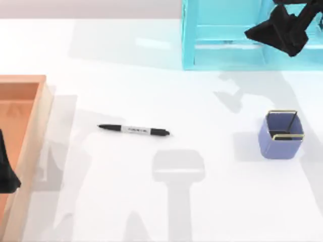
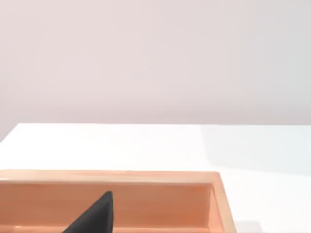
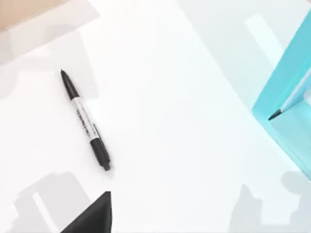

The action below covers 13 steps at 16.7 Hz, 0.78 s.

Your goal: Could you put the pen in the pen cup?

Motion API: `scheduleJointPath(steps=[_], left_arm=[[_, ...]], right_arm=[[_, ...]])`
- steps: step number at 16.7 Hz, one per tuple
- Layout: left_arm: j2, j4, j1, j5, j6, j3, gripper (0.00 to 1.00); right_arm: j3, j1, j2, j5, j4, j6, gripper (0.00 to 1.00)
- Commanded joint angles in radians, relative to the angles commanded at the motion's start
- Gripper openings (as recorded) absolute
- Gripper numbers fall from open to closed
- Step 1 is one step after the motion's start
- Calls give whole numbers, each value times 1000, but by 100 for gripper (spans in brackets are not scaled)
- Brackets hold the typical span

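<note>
The pen (image 1: 133,130) lies flat on the white table, left of the middle, its tapered tip pointing to the left; the right wrist view shows the pen (image 3: 86,121) lying free. The pen cup (image 1: 281,135), a small periwinkle-blue cup with a gold wire rim, stands upright at the right side. My right gripper (image 1: 275,30) hangs at the back right, above the turquoise shelf and far from both pen and cup. My left gripper (image 1: 6,174) sits at the far left edge over the wooden tray. Neither gripper touches the pen.
A large turquoise shelf unit (image 1: 202,50) stands at the back right. A wooden tray (image 1: 38,121) runs along the left edge, with its wall (image 2: 146,177) close in the left wrist view. White table stretches between pen and cup.
</note>
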<state>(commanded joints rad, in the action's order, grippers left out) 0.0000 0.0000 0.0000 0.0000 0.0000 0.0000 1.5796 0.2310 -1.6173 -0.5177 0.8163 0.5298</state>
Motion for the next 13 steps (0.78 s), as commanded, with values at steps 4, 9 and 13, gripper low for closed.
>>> scheduleJointPath(steps=[4, 9, 13], left_arm=[[0, 0, 0, 0, 0, 0, 100], [0, 0, 0, 0, 0, 0, 100], [0, 0, 0, 0, 0, 0, 100]], right_arm=[[397, 43, -436, -125, 228, 115, 100], [808, 93, -899, -253, 474, 225, 100], [1032, 129, -1149, -321, 608, 281, 100]])
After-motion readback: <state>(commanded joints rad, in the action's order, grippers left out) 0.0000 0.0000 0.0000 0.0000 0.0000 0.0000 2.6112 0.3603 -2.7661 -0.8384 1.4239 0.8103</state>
